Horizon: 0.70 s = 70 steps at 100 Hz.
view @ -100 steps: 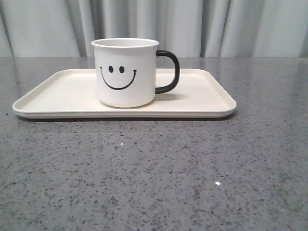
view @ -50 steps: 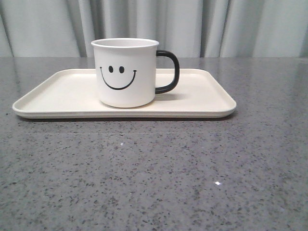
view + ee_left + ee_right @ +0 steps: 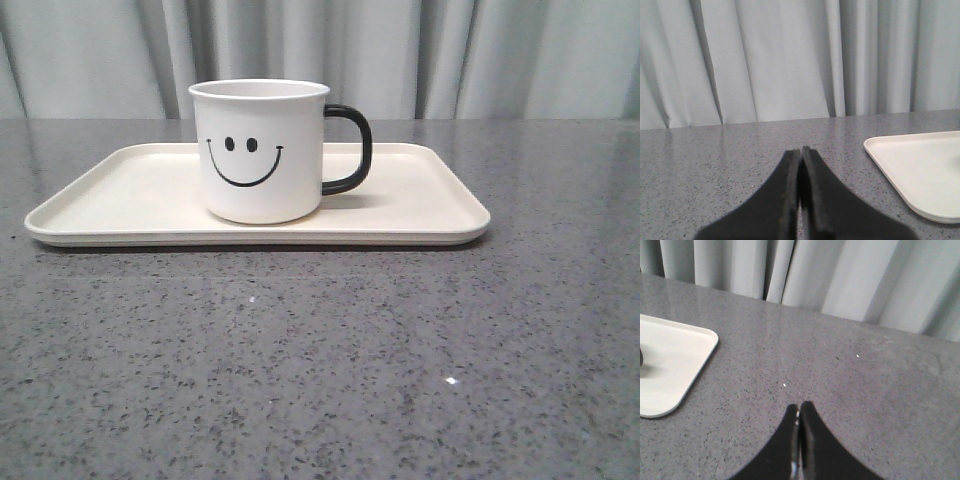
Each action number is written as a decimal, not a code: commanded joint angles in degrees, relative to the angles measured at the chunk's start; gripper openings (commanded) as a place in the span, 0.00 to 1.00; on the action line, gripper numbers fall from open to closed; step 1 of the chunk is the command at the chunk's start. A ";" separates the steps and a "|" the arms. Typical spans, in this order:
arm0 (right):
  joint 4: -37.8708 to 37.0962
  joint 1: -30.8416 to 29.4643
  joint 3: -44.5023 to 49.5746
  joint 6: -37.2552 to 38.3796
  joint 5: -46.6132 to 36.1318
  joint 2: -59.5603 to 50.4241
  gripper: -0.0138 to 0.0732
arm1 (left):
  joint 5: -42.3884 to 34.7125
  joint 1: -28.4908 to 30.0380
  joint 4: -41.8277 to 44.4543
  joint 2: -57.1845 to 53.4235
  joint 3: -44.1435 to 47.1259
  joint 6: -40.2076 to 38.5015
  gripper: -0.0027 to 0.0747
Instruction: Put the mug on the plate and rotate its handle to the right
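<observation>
Cream-white melamine, by its look, forms the plate (image 3: 420, 205), which lies flat on the speckled grey table (image 3: 320, 370) before a pale curtain (image 3: 480, 55); the mug (image 3: 262, 150) stands upright on the plate's floor, a little left of its centre, smiley print facing the front camera. The handle (image 3: 352, 148) projects to my right, roughly parallel to the plate's long edge, so I judge both parts of the task satisfied as things lie. The left gripper (image 3: 800, 190) has its fingers pressed together with nothing between them, off the plate's left end, whose rounded corner shows in the left wrist view. The right gripper (image 3: 799, 440) is likewise closed and empty, over bare table beyond the plate's right end; a dark sliver at the edge of that view is probably the handle's shadow or tip, though I cannot tell which. Neither gripper appears in the front view, so both sit well apart from the mug. The step in hand, as I read it, is verification and stand-off: I would keep both arms clear of the rim, avoid any sweep across the plate, and confirm the handle's heading from the front view. A stray nudge to the light plate could swing the handle off line.
</observation>
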 commanded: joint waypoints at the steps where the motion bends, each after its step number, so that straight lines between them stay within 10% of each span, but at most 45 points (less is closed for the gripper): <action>1: -0.40 -0.35 6.22 0.37 -13.88 -2.56 0.03 | -5.00 0.16 -0.42 -1.68 0.44 -0.26 0.01; 33: 1.89 -2.82 30.07 2.33 -38.71 -12.90 0.03 | -5.00 0.16 -0.42 -1.68 0.44 -0.26 0.01; 70: 4.57 -6.27 39.26 2.45 -41.40 -14.18 0.03 | -5.00 0.16 -0.42 -1.68 0.44 -0.26 0.01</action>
